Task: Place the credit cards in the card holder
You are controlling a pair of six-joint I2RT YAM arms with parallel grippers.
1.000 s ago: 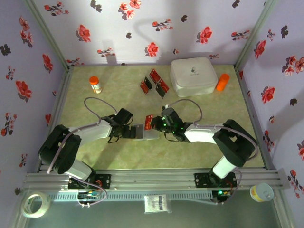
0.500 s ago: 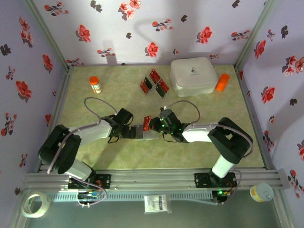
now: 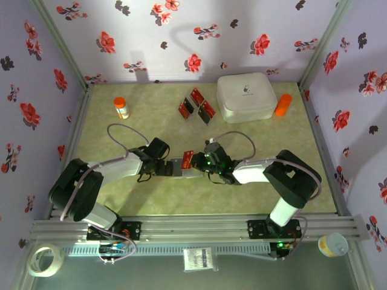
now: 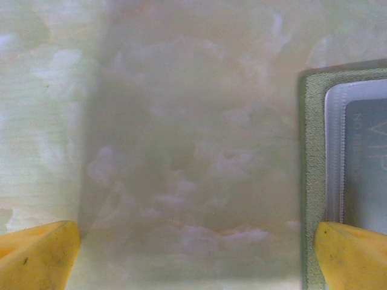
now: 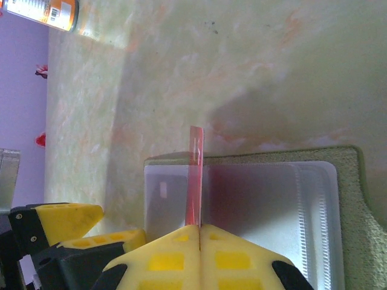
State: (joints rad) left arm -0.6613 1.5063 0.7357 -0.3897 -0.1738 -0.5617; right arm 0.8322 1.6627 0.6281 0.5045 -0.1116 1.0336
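- We see the right claw point(image 5: 199, 226) clenched on a red credit card point(image 5: 195, 175), held edge-on over the open card holder point(image 5: 266, 193).
- The left claw point(image 4: 196, 257) is released, with the holder at its three o'clock.
- Three more credit cards point(image 3: 196, 104) lie on the bench point(image 3: 121, 139), at twelve o'clock from the holder.

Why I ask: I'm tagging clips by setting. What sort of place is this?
Likely a robot test booth: flower-papered purple walls, a green marbled tabletop, and an aluminium rail frame in front.

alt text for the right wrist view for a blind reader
The right gripper, jaws shut, pinches a red credit card edge-on over the open card holder, which lies on the pale green table. A bottle with an orange end sits top left.
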